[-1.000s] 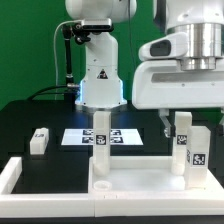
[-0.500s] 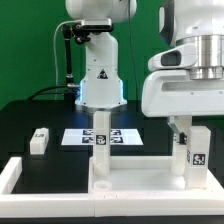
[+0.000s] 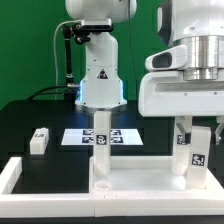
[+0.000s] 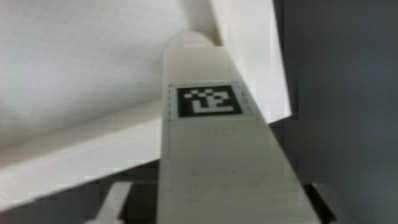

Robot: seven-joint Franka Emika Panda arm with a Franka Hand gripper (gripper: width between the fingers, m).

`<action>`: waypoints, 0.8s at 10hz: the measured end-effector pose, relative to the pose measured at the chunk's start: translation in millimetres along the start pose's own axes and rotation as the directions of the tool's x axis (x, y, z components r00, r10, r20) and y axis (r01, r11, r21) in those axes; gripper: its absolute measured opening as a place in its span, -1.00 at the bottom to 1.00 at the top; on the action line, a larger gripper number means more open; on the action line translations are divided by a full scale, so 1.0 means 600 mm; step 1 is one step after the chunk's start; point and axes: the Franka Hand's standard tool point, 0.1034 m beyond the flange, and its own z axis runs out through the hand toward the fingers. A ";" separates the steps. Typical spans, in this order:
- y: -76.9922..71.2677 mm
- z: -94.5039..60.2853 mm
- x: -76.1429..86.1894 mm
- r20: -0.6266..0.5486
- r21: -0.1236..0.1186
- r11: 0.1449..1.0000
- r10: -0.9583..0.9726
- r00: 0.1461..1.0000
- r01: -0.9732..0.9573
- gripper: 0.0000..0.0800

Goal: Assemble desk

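Observation:
The white desk top (image 3: 135, 186) lies at the front with three white tagged legs standing upright on it: one near the middle (image 3: 100, 142) and two at the exterior view's right (image 3: 194, 152). My gripper (image 3: 197, 128) straddles the top of the front right leg, one finger on each side. In the wrist view the leg (image 4: 217, 130) fills the middle with its tag facing the camera, the desk top (image 4: 89, 80) behind it. My fingers' dark pads show at both sides of the leg, and my gripper (image 4: 222, 208) is closing on it.
A loose white leg (image 3: 40, 140) lies on the black table at the exterior view's left. The marker board (image 3: 118, 137) lies behind the desk top. The low white border frame (image 3: 12, 176) runs along the front left. The arm's base (image 3: 100, 85) stands at the back.
My gripper has moved toward the exterior view's right and come down, from just over the front right leg to straddling its top. The front right leg has turned and tilted a little; the other legs and desk top have not moved.

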 end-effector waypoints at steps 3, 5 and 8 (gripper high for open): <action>0.015 -0.002 0.002 0.037 -0.023 0.955 0.297 0.954 -0.296 -0.26; 0.015 -0.002 0.001 0.100 -0.063 0.841 0.542 0.835 -0.538 -0.26; 0.011 0.001 0.001 0.109 -0.103 0.598 0.801 0.589 -0.794 -0.26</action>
